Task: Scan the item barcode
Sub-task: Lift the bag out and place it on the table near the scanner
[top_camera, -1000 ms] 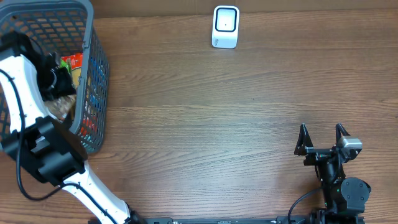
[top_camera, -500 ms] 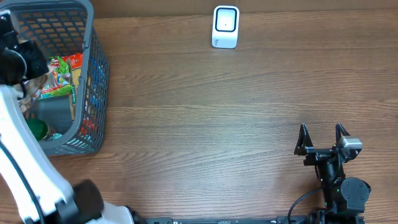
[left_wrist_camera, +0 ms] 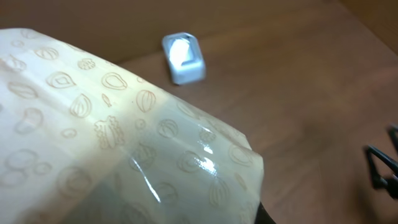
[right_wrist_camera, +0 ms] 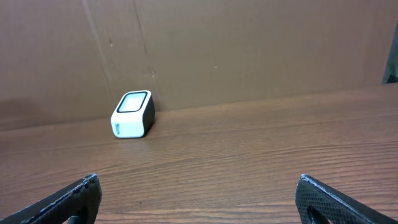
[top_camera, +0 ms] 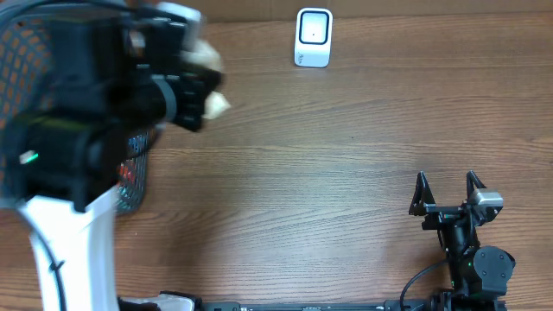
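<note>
Since the earlier frame the left claw (top_camera: 192, 91) has risen out of the basket (top_camera: 130, 168) and swung toward mid-table, carrying a pale printed packet (left_wrist_camera: 106, 124). It is clenched on that packet, which hangs just ahead of it, likely held clear so its barcode can face the scanner (top_camera: 313, 36), farther ahead and well apart. The right claw (top_camera: 446, 180) sits spread wide and empty, far to the side, probably parked out of the way.

1. Your left arm (top_camera: 78, 130): raised high; left gripper (top_camera: 200, 86) clamped on pouch (left_wrist_camera: 124, 143).
2. Your right gripper (top_camera: 447, 181): low, level, jaws wide apart.
</note>
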### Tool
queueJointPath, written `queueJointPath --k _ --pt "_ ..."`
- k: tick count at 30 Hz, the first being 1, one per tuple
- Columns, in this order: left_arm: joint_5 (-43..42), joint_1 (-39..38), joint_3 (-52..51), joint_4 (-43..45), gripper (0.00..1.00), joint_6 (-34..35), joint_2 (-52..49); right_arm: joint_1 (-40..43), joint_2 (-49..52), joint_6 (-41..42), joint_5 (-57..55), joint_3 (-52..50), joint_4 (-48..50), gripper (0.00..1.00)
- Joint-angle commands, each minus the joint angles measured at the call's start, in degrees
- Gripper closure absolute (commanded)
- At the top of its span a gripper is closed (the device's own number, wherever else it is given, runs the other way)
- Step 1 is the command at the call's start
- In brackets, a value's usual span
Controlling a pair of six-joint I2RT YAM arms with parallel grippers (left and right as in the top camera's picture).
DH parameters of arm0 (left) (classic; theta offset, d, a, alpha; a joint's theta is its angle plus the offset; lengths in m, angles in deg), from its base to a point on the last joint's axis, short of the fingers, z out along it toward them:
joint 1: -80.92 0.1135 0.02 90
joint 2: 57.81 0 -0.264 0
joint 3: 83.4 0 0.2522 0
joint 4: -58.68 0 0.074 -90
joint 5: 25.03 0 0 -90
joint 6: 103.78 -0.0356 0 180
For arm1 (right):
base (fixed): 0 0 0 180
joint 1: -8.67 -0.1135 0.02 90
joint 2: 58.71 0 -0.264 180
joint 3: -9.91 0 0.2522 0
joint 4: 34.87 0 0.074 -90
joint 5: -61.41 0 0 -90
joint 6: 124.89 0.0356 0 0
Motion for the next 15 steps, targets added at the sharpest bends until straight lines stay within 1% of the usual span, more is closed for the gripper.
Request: queueJointPath --k 1,6,12,15 --pt "2.54 -6.29 -3.19 0.02 0.96 1.53 -4.74 0.17 -0.55 -0.17 -0.48 -0.61 0.22 0.0" --pt "3.32 -13.07 -8.22 -0.46 0.96 3.98 -12.44 0.17 -0.55 -0.17 -0.48 -0.61 0.22 0.0" --pt "3.69 -18.91 -16.28 0.79 0.96 6.75 -20.46 0.17 -0.55 -0.17 -0.48 -0.61 0.22 0.0" --pt "8.17 -22.58 -21.81 4.07 0.95 9.11 -23.04 0.17 -0.55 -0.2 -0.48 -0.61 0.22 0.0"
